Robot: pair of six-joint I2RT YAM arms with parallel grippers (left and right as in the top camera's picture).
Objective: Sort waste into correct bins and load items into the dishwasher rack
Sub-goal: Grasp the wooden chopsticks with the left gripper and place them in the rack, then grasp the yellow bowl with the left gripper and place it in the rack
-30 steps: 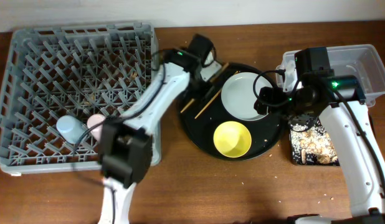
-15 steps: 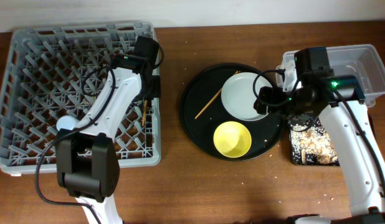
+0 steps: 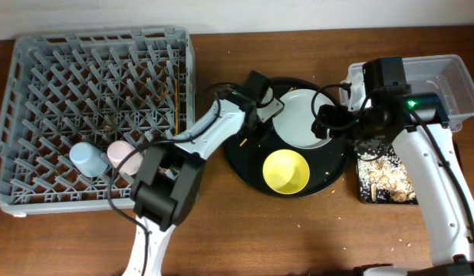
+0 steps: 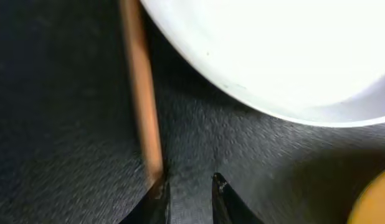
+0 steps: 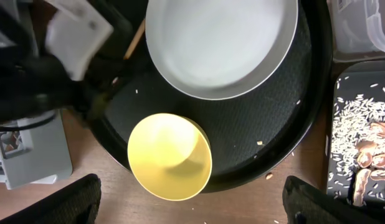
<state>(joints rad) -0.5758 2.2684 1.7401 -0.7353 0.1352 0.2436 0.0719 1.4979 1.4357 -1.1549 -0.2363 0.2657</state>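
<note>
My left gripper [image 3: 256, 123] is low over the large round black tray [image 3: 245, 161], its jaws a narrow gap apart with nothing between them [image 4: 187, 185]. A thin wooden chopstick [image 4: 142, 93] lies on the tray and ends at the left fingertip; a short part shows from above [image 3: 241, 140]. The pale plate [image 3: 302, 119] and yellow bowl [image 3: 286, 170] sit on the same tray. My right gripper [image 3: 329, 123] hangs wide open and empty above them [image 5: 202, 205]. The blue cup [image 3: 87, 159] and pink cup [image 3: 118, 152] stand in the grey rack [image 3: 99, 35].
A clear plastic tub [image 3: 459, 80] stands at the far right. In front of it a shallow black tray [image 3: 384, 176] holds beige scraps and rice. Crumbs lie on the wooden table near the round tray's front edge.
My left arm swung from the round tray to the rack and back to the tray. Two chopsticks lay on the tray a second ago, one now. My right arm has not moved.
</note>
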